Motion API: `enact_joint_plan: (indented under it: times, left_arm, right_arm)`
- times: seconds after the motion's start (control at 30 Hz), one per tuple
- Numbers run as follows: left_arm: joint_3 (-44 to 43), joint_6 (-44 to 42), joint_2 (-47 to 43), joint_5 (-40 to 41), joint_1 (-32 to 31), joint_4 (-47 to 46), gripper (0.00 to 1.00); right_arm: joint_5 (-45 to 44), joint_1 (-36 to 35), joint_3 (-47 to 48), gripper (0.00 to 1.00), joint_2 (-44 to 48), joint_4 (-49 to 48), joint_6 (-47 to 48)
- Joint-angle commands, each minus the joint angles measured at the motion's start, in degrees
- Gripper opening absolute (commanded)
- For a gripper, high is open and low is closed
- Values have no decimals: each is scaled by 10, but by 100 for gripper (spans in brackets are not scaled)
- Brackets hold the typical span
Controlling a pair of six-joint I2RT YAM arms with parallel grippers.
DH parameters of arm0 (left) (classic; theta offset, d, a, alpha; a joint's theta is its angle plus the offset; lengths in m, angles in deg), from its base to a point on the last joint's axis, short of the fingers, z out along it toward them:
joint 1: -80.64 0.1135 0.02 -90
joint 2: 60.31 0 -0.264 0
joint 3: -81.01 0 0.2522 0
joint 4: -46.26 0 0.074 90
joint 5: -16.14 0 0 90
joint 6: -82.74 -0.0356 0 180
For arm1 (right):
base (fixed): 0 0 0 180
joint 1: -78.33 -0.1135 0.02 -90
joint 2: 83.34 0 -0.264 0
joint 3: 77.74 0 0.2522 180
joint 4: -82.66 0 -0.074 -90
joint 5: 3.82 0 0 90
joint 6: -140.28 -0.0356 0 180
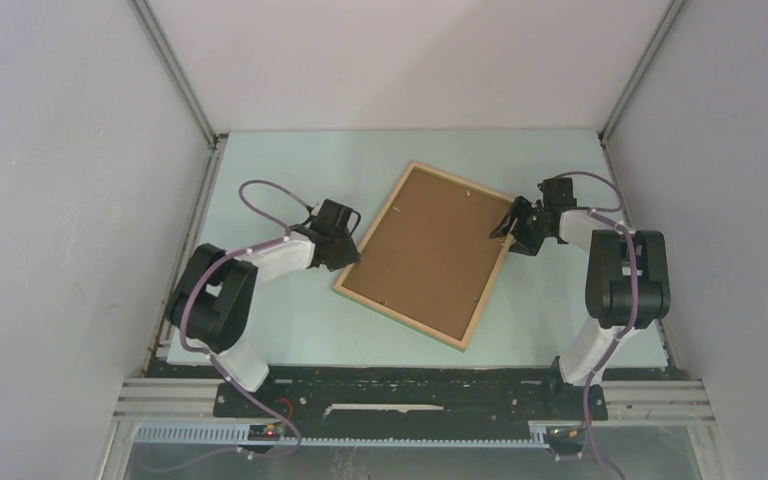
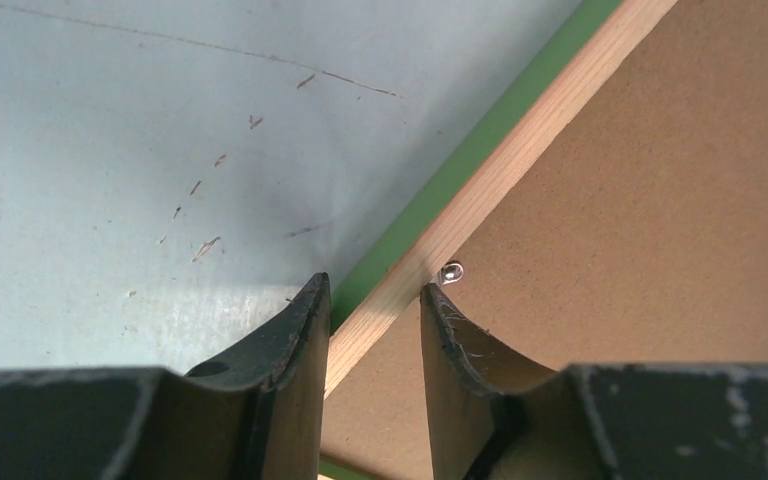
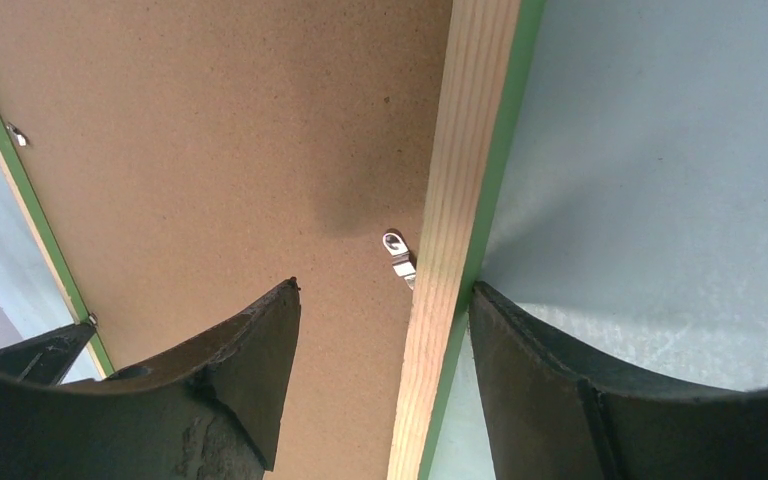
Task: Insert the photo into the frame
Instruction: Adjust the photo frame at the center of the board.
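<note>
**Two claws astride the frame, no photo to be seen**

On my left, my left claw [image 2: 375,303] straddles the near-left rail of the frame [image 1: 400,318]. One finger sits on the green outer edge, the other on the brown backing board [image 1: 425,250], and both are tight against the wood. I cannot tell whether I am truly pinching the rail or only bracketing it. A small metal tab [image 2: 451,271] sits just past my inner finger.

The frame lies flat on the worktop [image 1: 290,320], pale wood side up and turned at an angle. It holds the backing board, which fills it edge to edge. The photo shows in none of my views. It may lie under the board, but I cannot say.

On my right, my right claw [image 3: 385,290] is only partly open across the opposite rail. Its outer finger touches the green edge and its inner finger hangs well apart over the board. Another tab [image 3: 397,250] reaches from that rail onto the board.

I see three risks. A grip this thin on one rail could slip, or tip the frame as I lift. Uneven pulls from my two sides could twist it. My inner fingers could also snag a tab or press the board down.
</note>
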Motion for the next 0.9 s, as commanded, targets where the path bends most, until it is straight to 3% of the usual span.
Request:
enact_joint_plan:
  times: [0.0, 0.3, 0.6, 0.67, 0.77, 0.87]
  left_arm:
    - [60, 121, -38, -13, 2, -107, 0]
    - [144, 115, -101, -61, -27, -153, 0]
    - [184, 101, -156, -92, -117, -200, 19]
    - [185, 103, -164, -92, -136, -210, 27]
    - [170, 79, -174, -76, -133, -197, 54]
    - [97, 18, -157, -47, -115, -102, 69]
  right_arm:
    - [16, -14, 11, 70, 3, 13, 2]
    - [24, -14, 29, 70, -5, 20, 5]
    - [33, -32, 82, 70, -40, 35, 1]
    - [33, -35, 90, 70, -42, 41, 4]
    - [27, -34, 91, 70, -43, 47, 11]
    - [22, -33, 91, 70, -47, 54, 17]
